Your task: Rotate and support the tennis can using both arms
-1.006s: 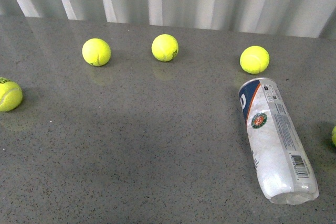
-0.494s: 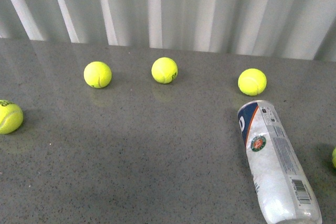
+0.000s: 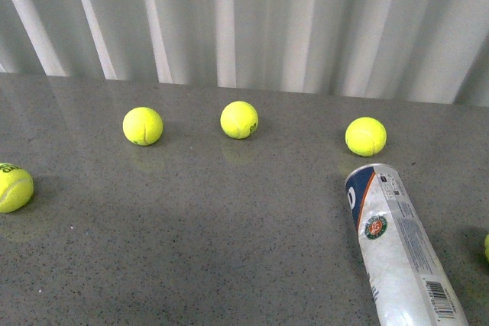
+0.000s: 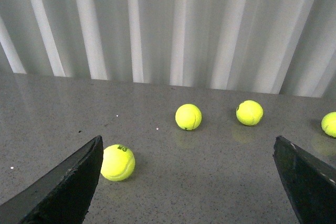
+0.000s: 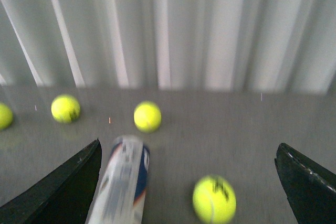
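**Can on its side at the right of the bench, both claws apart**

The can point(image 3: 397, 246) lies flat on the grey bench point(image 3: 229, 227), on the robot's right and close to its body. Its far end, with the blue and orange band, points toward the ribbed wall point(image 3: 306, 20). Its near end runs out of the front view. The round emblem point(image 3: 375, 227) faces up, and the barcode point(image 3: 439, 299) sits toward the near end.

One ball point(image 3: 365, 136) rests just beyond the can's far end, apart from it. A second ball point(image 3: 239, 120) and a third ball point(image 3: 143, 126) sit further left in a loose row. A fourth ball point(image 3: 14, 187) is at the far left, nearer the robot.

The right claw point(image 5: 187, 144) is spread wide and holds nothing. Its view is blurred. There the can lies between the fingers point(image 5: 58, 192), close to one of them, and I cannot tell whether it touches. Another ball point(image 5: 213, 199) lies near the can, also between the fingers.

The left claw point(image 4: 187, 140) is likewise spread wide and empty. A ball lies just beside one of its fingers point(image 4: 68, 187), and three more lie nearer the wall.
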